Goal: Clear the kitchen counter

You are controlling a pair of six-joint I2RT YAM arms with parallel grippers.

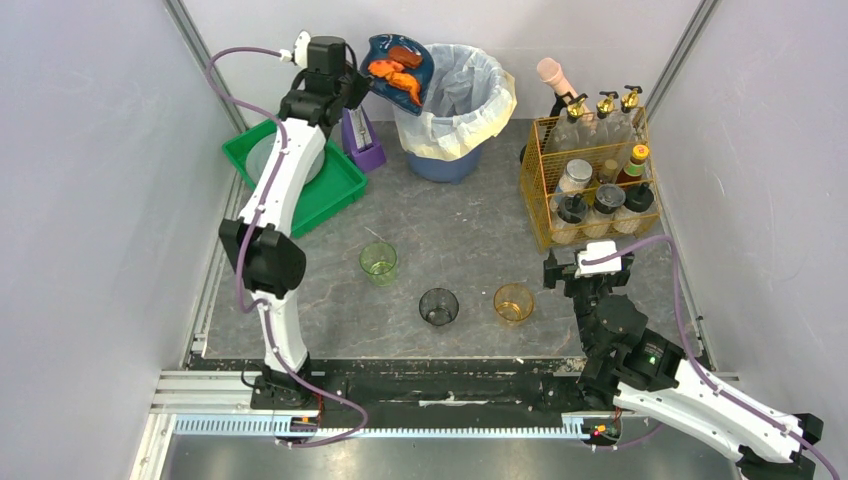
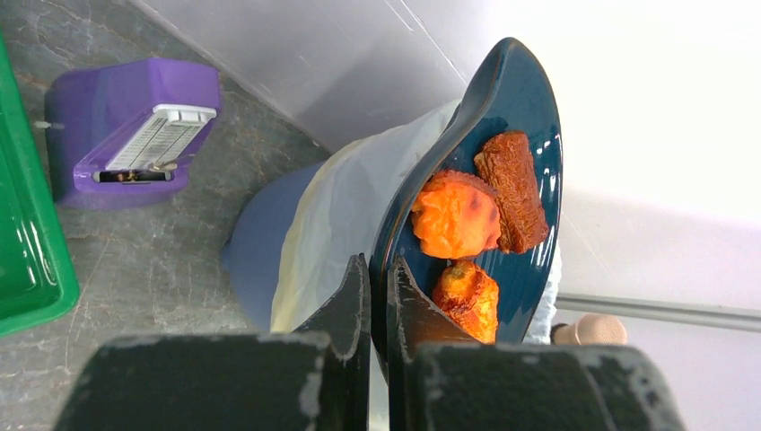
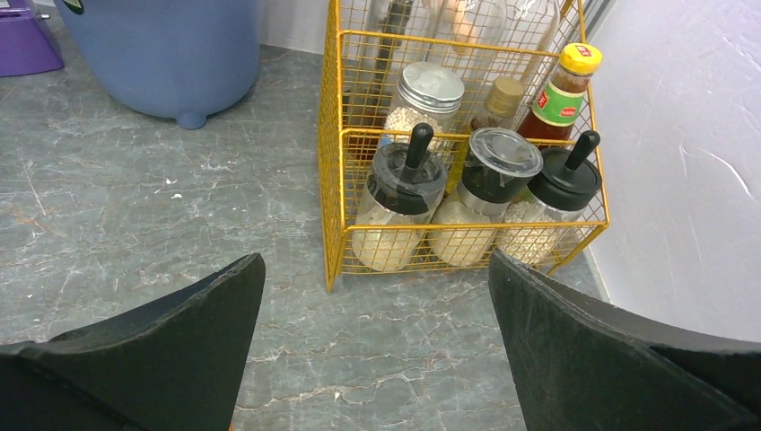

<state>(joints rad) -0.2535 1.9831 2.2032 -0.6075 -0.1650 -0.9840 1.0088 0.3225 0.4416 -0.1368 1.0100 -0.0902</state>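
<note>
My left gripper (image 1: 362,82) is shut on the rim of a dark blue plate (image 1: 400,68) and holds it tilted over the lined blue bin (image 1: 452,100). In the left wrist view the plate (image 2: 529,117) stands steeply on edge with three orange-brown food pieces (image 2: 456,215) on it, my gripper (image 2: 379,278) clamped on its lower rim. My right gripper (image 1: 568,272) is open and empty high over the dark-grey marbled kitchen counter (image 1: 450,225); in the right wrist view it (image 3: 377,296) faces the yellow basket. Three cups stand on the counter: green (image 1: 378,262), dark (image 1: 438,306), amber (image 1: 513,302).
A yellow wire basket (image 1: 538,180) of jars and bottles stands at the right, also in the right wrist view (image 3: 334,180). A green tray (image 1: 335,195) with a pale plate sits at back left. A purple box (image 1: 364,140) stands beside the bin.
</note>
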